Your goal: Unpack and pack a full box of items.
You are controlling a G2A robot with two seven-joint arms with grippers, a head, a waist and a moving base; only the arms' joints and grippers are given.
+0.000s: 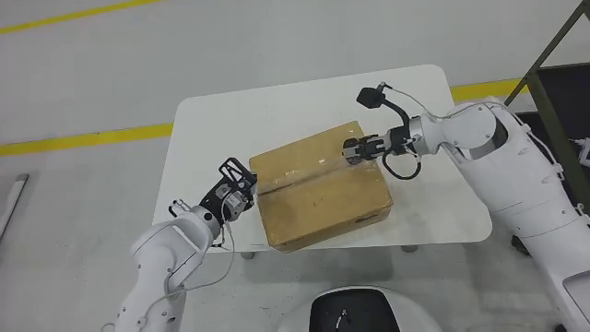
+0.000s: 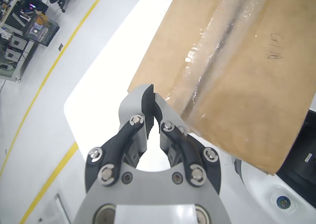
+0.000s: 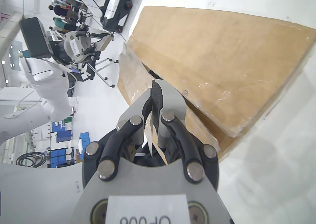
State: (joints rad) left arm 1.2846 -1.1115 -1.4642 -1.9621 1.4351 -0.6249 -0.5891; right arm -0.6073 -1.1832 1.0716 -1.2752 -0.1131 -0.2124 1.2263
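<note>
The box (image 1: 318,189) sits mid-surface (image 1: 212,120), slanted, its near corner right at the near edge, flaps down under clear tape (image 2: 217,44). So this looks like the opening step. The right pincer (image 3: 156,94) is at the far end of the seam, pinched together on what looks like a loose strip of that tape, probably to peel it. The left pincer (image 2: 151,97) is closed and empty, just beside the box's left corner, likely placed to brace it.

Left gripper (image 2: 152,92), right gripper (image 3: 155,90), both closed
</note>
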